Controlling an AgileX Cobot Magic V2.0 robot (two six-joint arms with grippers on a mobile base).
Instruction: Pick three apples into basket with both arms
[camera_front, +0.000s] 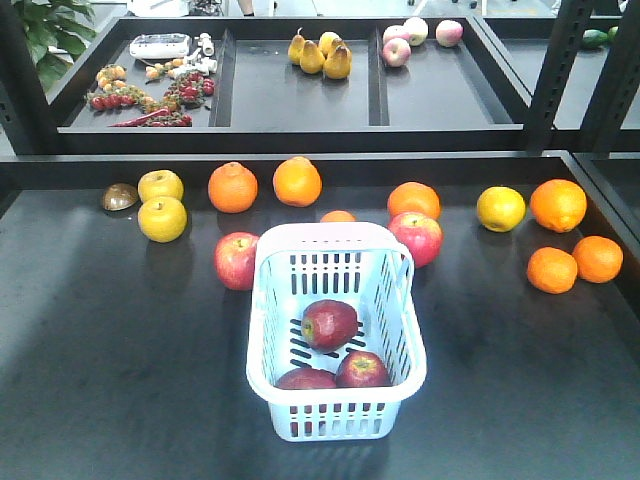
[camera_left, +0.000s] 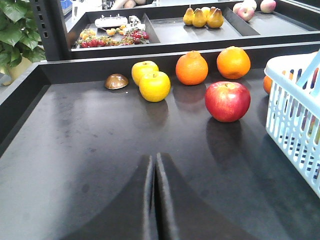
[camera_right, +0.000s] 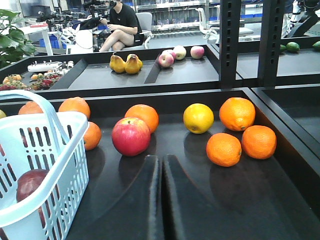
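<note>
Dark red apples, three of them, already lie inside the pale blue basket (camera_front: 268, 330) at the middle of the black tabletop (camera_front: 100, 350): one apple (camera_front: 329, 323) near the centre of the slotted floor, a second (camera_front: 362, 369) at about 5 o'clock from it, and a third (camera_front: 305, 379) at about 7 o'clock, against the near wall. Judged from that, the picking looks complete, and what remains is only for both arms to stay clear

Each wrist view shows its own tool low over bare tabletop with the fingers pressed together and nothing between them: the left tool (camera_left: 155, 200) at about 9 o'clock of the basket, the right tool (camera_right: 161, 200) at about 3 o'clock. Neither touches any fruit, and neither shows in the front view

Two brighter red apples remain outside, one (camera_front: 236, 260) just beside the basket's left wall at 10 o'clock, one (camera_front: 416, 238) close to its far right corner at 2 o'clock. Should another be wanted, the nearer tool would have to open wide first

Counted on the tabletop: seven orange citrus fruits, among them one (camera_front: 338, 216) half hidden behind the basket's far rim; three yellow round fruits, two at far left (camera_front: 162, 218) and one at right (camera_front: 500, 208); one small brown object (camera_front: 120, 197) at far left
</note>
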